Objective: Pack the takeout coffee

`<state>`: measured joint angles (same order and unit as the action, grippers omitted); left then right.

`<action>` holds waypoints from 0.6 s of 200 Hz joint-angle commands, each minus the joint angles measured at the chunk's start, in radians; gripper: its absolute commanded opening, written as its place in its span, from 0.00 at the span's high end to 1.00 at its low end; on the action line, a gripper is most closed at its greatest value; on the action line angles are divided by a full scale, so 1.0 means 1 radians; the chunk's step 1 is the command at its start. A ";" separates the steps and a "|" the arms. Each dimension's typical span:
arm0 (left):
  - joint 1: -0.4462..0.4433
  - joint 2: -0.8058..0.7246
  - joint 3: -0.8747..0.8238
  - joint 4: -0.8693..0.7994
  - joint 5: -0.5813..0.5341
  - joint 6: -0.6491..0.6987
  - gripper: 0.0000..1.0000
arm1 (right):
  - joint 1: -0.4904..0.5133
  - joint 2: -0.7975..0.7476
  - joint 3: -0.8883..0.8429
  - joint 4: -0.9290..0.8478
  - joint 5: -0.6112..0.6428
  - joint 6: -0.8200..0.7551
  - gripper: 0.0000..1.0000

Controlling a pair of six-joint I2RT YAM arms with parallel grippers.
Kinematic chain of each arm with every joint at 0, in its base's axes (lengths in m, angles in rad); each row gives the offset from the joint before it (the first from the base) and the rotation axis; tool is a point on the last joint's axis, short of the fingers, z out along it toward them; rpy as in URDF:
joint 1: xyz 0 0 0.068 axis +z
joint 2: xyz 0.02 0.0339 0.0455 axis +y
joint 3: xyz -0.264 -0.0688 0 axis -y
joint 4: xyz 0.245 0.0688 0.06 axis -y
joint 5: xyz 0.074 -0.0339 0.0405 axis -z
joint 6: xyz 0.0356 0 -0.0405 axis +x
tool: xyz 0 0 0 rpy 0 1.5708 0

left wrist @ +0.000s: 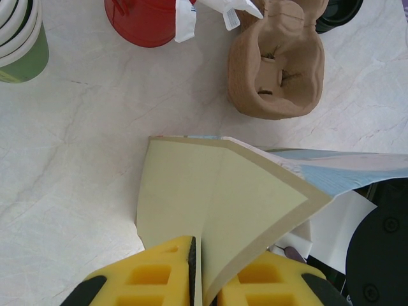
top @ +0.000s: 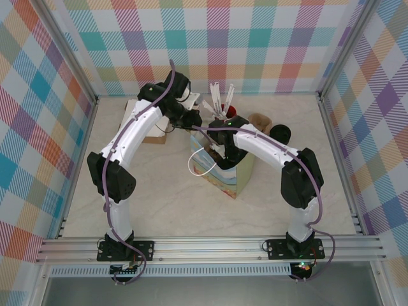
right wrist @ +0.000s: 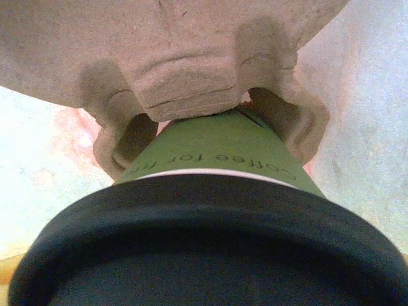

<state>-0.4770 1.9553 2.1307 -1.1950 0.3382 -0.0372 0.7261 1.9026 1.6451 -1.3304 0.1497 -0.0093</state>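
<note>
- A cream, marble-veined table [top: 159, 204] stands inside walls of pastel plaid.
- At the left, the left gripper [left wrist: 199, 255] has its yellow fingers pressed together on a rim flap of the paper bag [top: 237, 182], holding the mouth wide. If the thin flap slips or tears, the mouth could sag onto the other arm.
- In the middle, the right gripper [top: 222, 152] reaches down into the bag. Its jaws stand wide about the coffee cup [right wrist: 217, 150], but I cannot tell whether they clamp it.
- The cup's base is in a pocket of a pulp tray [right wrist: 191, 57] inside the bag. Letting go before it is seated, or snagging the lid [right wrist: 204, 242] on withdrawal, could tip it.
- Materials: stiff matte bag paper, rough fibrous moulded pulp, smooth green tapered cup, and a round black plastic lid.
</note>
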 commanded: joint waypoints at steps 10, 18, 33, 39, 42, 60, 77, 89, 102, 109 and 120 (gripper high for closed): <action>-0.008 0.008 0.027 -0.027 -0.007 0.001 0.85 | -0.001 -0.015 -0.024 0.019 0.007 -0.012 0.15; -0.008 0.008 0.028 -0.026 -0.007 0.002 0.85 | 0.000 -0.016 -0.025 0.020 0.007 -0.013 0.15; -0.008 0.010 0.027 -0.026 -0.008 0.002 0.85 | -0.001 -0.018 -0.028 0.021 0.008 -0.014 0.15; -0.008 0.009 0.029 -0.026 -0.008 0.001 0.85 | -0.001 -0.019 -0.029 0.023 0.007 -0.014 0.15; -0.007 0.010 0.029 -0.027 -0.007 0.000 0.85 | 0.000 -0.020 -0.030 0.023 0.007 -0.014 0.15; -0.007 0.010 0.029 -0.026 -0.008 0.000 0.85 | 0.000 -0.025 -0.035 0.032 0.007 -0.016 0.15; -0.008 0.011 0.030 -0.028 -0.014 -0.002 0.85 | -0.001 -0.036 -0.040 0.038 0.000 -0.017 0.15; -0.007 0.013 0.034 -0.029 -0.031 -0.008 0.85 | -0.001 -0.044 -0.041 0.039 -0.008 -0.017 0.15; -0.008 0.016 0.039 -0.034 -0.045 -0.012 0.85 | -0.001 -0.056 -0.041 0.040 -0.013 -0.017 0.15; -0.007 0.019 0.041 -0.034 -0.049 -0.014 0.85 | -0.001 -0.065 -0.042 0.039 -0.013 -0.017 0.15; -0.007 0.023 0.046 -0.038 -0.051 -0.018 0.85 | -0.001 -0.076 -0.042 0.037 -0.016 -0.018 0.15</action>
<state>-0.4774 1.9568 2.1441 -1.2057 0.3267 -0.0380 0.7261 1.8725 1.6154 -1.2957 0.1486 -0.0097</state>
